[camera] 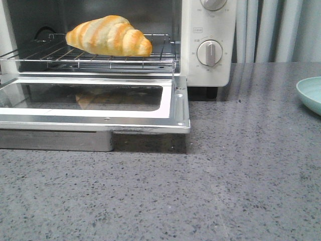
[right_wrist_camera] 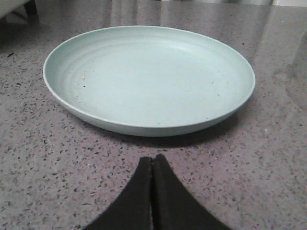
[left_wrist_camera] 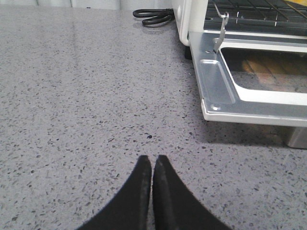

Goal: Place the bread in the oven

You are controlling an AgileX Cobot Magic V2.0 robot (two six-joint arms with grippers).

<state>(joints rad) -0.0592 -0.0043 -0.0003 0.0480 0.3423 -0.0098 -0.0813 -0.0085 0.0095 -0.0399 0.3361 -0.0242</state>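
Bread (camera: 109,36) lies on the oven (camera: 208,45) rack; dial markings unreadable.

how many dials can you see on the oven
2, both on the oven's right panel: one dial at mid-height, another dial above it, cut off by the frame's top edge.

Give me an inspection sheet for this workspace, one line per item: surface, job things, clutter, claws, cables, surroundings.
Surface: grey speckled stone countertop, bare in front of the oven.
Job's things: bread lies on the wire rack inside the white oven; oven door folded down open.
Clutter: empty pale green plate on the counter, to the right of the oven.
Claws: left claw shut, empty, over bare counter; right claw shut, empty, just short of the plate.
Cables: black cord coiled on the counter beside the oven.
Surroundings: pale curtain behind the counter.
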